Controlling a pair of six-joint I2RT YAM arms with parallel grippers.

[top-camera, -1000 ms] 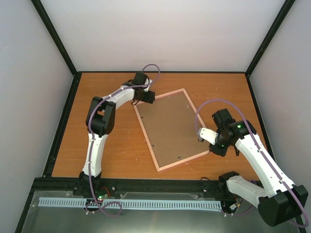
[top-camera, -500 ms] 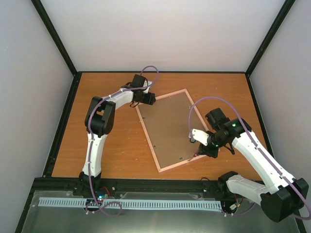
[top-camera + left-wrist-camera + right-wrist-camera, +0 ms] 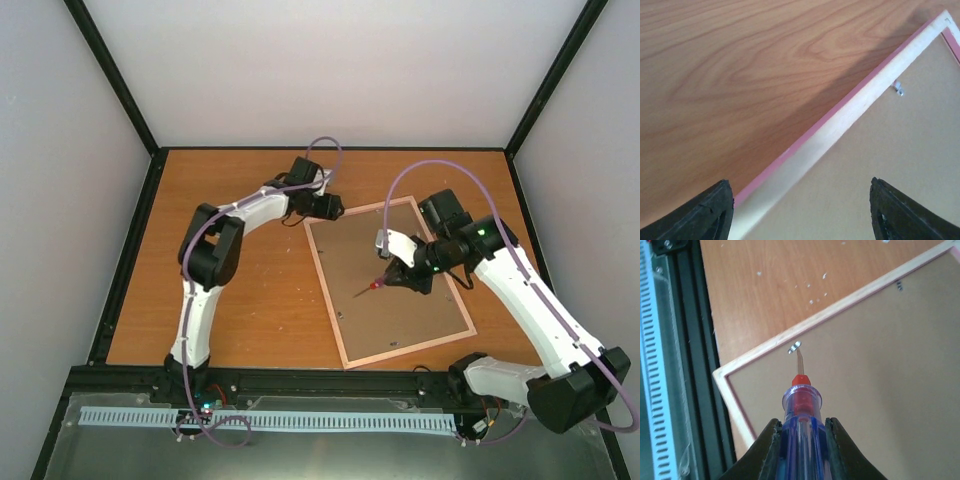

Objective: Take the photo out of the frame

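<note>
- Top external view: the frame (image 3: 400, 315) lies back-up on the bench (image 3: 240, 300), right of the middle and skewed. I see brown hardboard inside a pale wood rim with a thin pink edge.
- My left hand (image 3: 330, 208) is at the frame's far edge, near its left corner.
- On the left wrist view the two black fingers (image 3: 705, 212) stand wide apart with nothing between them. The rim runs diagonally across under the gap, with bare bench on one side and hardboard on the other.
- A small metal tab (image 3: 898, 89) sits on the hardboard just inside that rim.
- My right hand (image 3: 400, 272) is over the middle of the hardboard, clamped on a screwdriver (image 3: 372, 287) with a clear blue handle, a red collar and a thin shaft angled down toward the frame's left side.
- On the right wrist view the shaft tip is right at a second tab (image 3: 795, 346), close to the rim and near one corner of the frame. I cannot tell whether the tip touches it.
- There are white flecks (image 3: 815, 287) scattered on the bench beyond that rim.
</note>
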